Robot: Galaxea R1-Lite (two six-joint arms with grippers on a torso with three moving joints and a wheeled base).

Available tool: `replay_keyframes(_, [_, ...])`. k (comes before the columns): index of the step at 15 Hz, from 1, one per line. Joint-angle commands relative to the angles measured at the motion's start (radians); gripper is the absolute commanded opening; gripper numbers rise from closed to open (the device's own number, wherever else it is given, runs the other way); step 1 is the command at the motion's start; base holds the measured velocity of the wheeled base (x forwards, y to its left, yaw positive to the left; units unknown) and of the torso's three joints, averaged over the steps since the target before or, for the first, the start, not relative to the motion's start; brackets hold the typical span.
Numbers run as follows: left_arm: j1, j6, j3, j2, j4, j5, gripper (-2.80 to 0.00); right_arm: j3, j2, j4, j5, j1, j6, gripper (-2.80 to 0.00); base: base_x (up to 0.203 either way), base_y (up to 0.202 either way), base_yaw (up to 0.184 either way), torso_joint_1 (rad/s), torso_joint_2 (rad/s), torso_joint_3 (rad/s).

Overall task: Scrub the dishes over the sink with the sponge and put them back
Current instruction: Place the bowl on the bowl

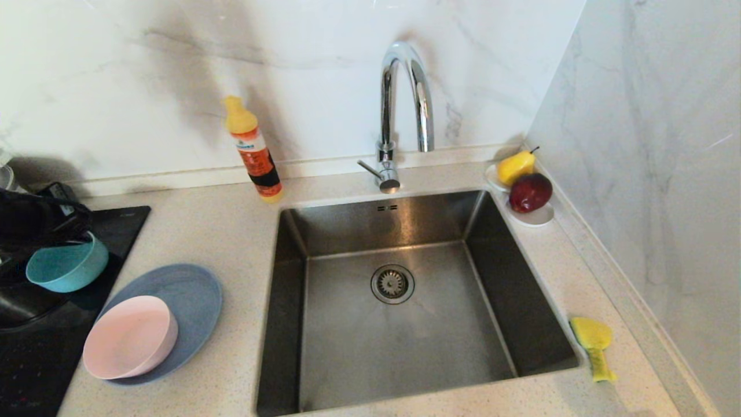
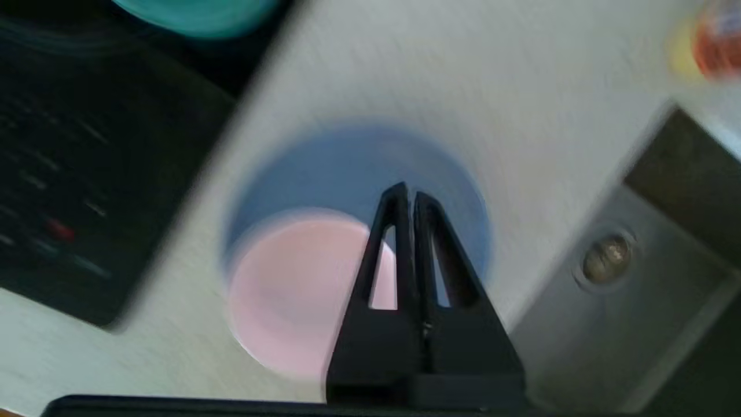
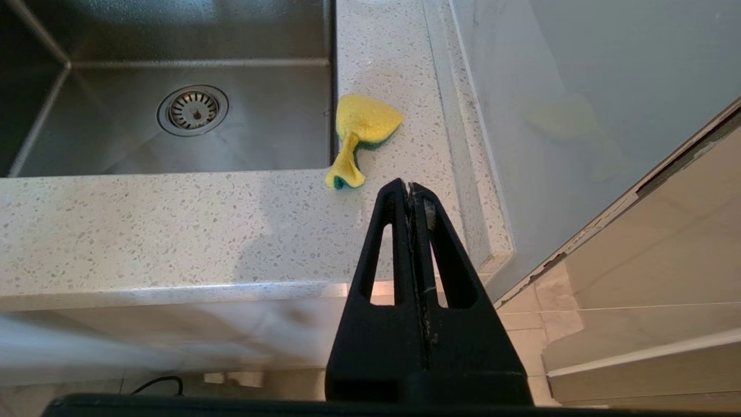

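Pink bowl [image 1: 130,337]: near left of the counter, resting on the slate-blue plate [image 1: 191,295].
Teal bowl [image 1: 68,266]: further left, over the black hob [image 1: 35,347].
Left gripper [image 2: 406,194]: fingers pressed together, holding nothing, above plate and pink bowl.
Right gripper [image 3: 408,188]: closed, empty, parked off the counter's near right.
Sponge [image 1: 594,344]: right of the sink [image 1: 521,324], untouched.
Advice: spread the fingers before descending; take one rim squarely.
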Motion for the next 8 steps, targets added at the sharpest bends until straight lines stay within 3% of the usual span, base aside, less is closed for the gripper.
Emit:
replay_keyframes(1, [0.068,0.038,-0.052,0.077,-0.002,-0.005,-2.80,0.000,0.001,0.000,0.000,0.000,0.000,-2.80,0.000,0.000,0.000,0.000,0.00,0.000])
replay_keyframes(4, [0.131,0.090,-0.137,0.183,-0.005,-0.050,-2.80,0.000,0.001,0.000,0.000,0.000,0.000,-2.80,0.000,0.000,0.000,0.000,0.00,0.000])
replay_keyframes(5, [0.136,0.111,-0.153,0.206,-0.006,-0.061,0.00,0.000,0.001,0.000,0.000,0.000,0.000,-2.80,0.000,0.000,0.000,0.000,0.00,0.000])
replay_keyframes(8, [0.137,0.146,-0.188,0.263,-0.026,-0.093,0.00,0.000,0.001,0.000,0.000,0.000,0.000,-2.80,0.000,0.000,0.000,0.000,0.00,0.000])
